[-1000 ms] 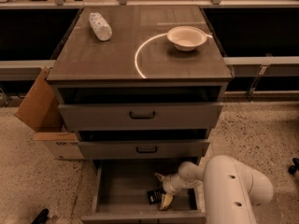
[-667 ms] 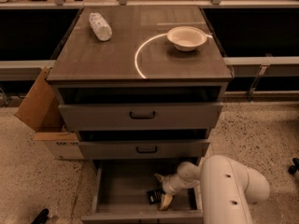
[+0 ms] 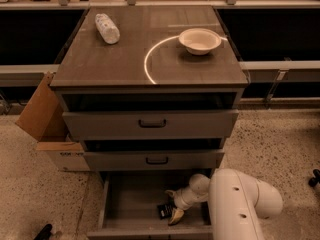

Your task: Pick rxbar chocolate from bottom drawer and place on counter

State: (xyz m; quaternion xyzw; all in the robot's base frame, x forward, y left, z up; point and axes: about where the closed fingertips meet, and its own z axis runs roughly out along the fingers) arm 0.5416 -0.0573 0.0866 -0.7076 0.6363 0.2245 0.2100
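Note:
The bottom drawer [image 3: 125,196] is pulled open below two shallower drawers. The rxbar chocolate [image 3: 164,210] lies flat on the drawer floor at the right, a small black bar with pale lettering. My gripper [image 3: 173,210] is down inside the drawer, right at the bar's right side, with pale fingertips [image 3: 176,216] touching or overlapping it. The white arm [image 3: 235,204] comes in from the lower right. The counter [image 3: 120,59] is a grey-brown wood-grain top with a white arc marking.
A white-wrapped roll [image 3: 107,28] lies at the counter's back left. A white bowl [image 3: 199,40] sits at its back right. An open cardboard box [image 3: 45,119] stands left of the cabinet. The top drawers [image 3: 150,124] are slightly ajar.

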